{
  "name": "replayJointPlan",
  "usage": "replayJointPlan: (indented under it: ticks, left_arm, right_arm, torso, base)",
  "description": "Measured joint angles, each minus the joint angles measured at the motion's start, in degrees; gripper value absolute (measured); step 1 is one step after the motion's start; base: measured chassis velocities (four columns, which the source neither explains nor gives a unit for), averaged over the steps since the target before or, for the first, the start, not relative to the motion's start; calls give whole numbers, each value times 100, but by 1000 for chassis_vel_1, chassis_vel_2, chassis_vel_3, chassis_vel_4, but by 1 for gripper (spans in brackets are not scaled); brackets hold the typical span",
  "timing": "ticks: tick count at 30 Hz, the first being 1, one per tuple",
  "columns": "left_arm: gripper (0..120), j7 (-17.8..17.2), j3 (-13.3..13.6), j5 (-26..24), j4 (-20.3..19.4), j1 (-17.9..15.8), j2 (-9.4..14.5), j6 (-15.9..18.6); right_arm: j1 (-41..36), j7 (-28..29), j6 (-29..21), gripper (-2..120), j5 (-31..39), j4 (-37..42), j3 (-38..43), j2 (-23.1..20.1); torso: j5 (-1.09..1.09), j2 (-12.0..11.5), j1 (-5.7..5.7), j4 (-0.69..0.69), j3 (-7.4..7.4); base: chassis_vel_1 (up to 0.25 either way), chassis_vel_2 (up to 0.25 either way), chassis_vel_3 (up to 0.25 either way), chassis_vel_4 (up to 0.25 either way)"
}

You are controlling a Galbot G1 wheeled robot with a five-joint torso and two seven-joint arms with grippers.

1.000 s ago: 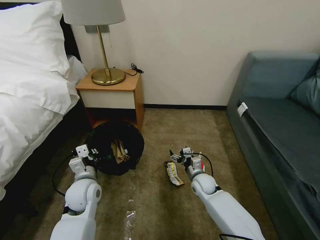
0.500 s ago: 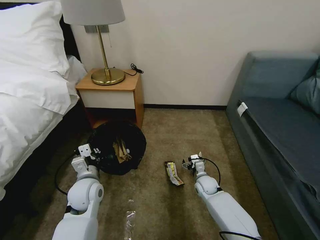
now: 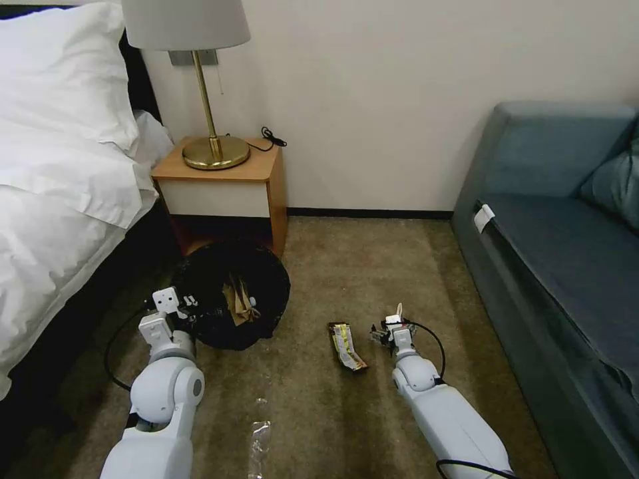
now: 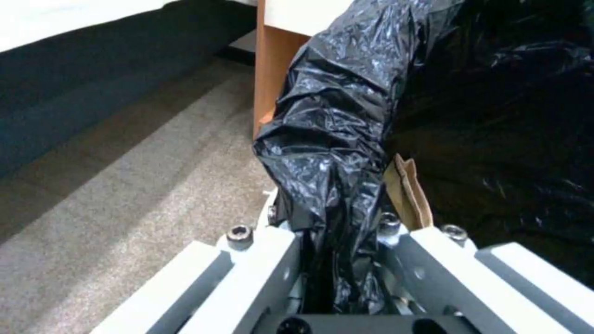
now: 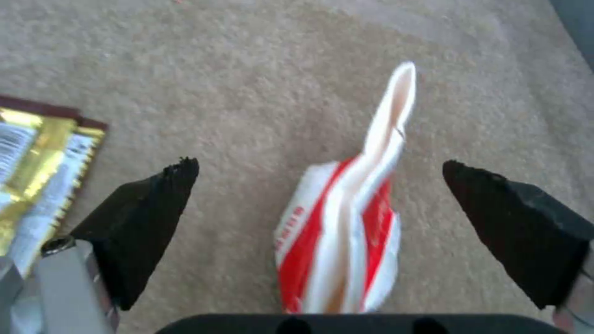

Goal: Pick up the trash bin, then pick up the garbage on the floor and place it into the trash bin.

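Standing on the carpet (image 3: pixel 319 266) just in front of the nightstand (image 3: pixel 223 183), near the bed (image 3: pixel 60 199): the trash bin (image 3: pixel 263 273), lined with a black bag (image 4: pixel 328 139) draped over its rim, a crumpled tan paper bag (image 3: pixel 238 301) inside. Clamped on a bunched fold of that liner at the bin's near edge: the left gripper (image 3: pixel 188 307), its jaws pressed against the plastic in the left wrist view. Lying on the carpet to the right of the bin: a flat dark snack wrapper (image 3: pixel 347 346) with gold print. Just beside it, farther right, a red-and-white wrapper (image 5: pixel 346 222), one end sticking up. Spread wide on either side of that wrapper, touching nothing: the right gripper (image 5: pixel 322 204). Closer to the robot, between the arms, a clear plastic wrapper (image 3: pixel 258 447) on the carpet. Along the right edge of the carpet, a grey-blue sofa (image 3: pixel 566 253).
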Motion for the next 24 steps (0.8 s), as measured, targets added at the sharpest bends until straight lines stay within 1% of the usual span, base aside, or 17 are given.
replayJointPlan:
  ticks: [10, 16, 17, 18, 19, 20, 21, 22, 24]
  left_arm:
    - [2, -10, 25, 16, -82, 82, -11, -7]
    - [2, -11, 3, 16, -147, 157, 9, -29]
    - [2, -11, -8, 14, -163, 177, 19, -41]
    - [2, -11, -8, 14, -163, 177, 19, -41]
    - [2, -11, -14, 10, -172, 185, 24, -49]
    - [2, -11, -15, 8, -175, 187, 25, -50]
    - [2, -11, -18, 1, -183, 189, 28, -54]
    - [2, -11, -18, 1, -183, 189, 28, -54]
    - [2, -11, -22, -10, -186, 187, 38, -58]
  right_arm:
    - [-58, -180, 242, 100, -47, -344, 212, 113]
    - [70, -294, 469, 100, -62, -631, 288, 228]
    - [154, -333, 591, 95, -90, -771, 314, 276]
    - [154, -333, 591, 95, -90, -771, 314, 276]
    - [197, -371, 650, 90, -106, -840, 327, 295]
    - [202, -375, 657, 88, -108, -850, 328, 297]
    - [216, -384, 679, 83, -111, -879, 336, 301]
    - [216, -384, 679, 83, -111, -879, 336, 301]
    - [213, -385, 715, 70, -116, -902, 357, 301]
  torso:
    - [0, 0, 0, 0, 0]
    - [0, 0, 0, 0, 0]
    - [0, 0, 0, 1, 0]
    - [0, 0, 0, 1, 0]
    - [0, 0, 0, 1, 0]
    - [1, 0, 0, 1, 0]
    - [0, 0, 0, 1, 0]
    - [0, 0, 0, 1, 0]
    - [0, 0, 0, 0, 0]
  base:
    - [0, 0, 0, 0]
    - [0, 0, 0, 0]
    - [0, 0, 0, 0]
    - [0, 0, 0, 0]
    - [0, 0, 0, 0]
    - [0, 0, 0, 0]
    - [0, 0, 0, 0]
    - [0, 0, 0, 0]
    - [0, 0, 0, 0]
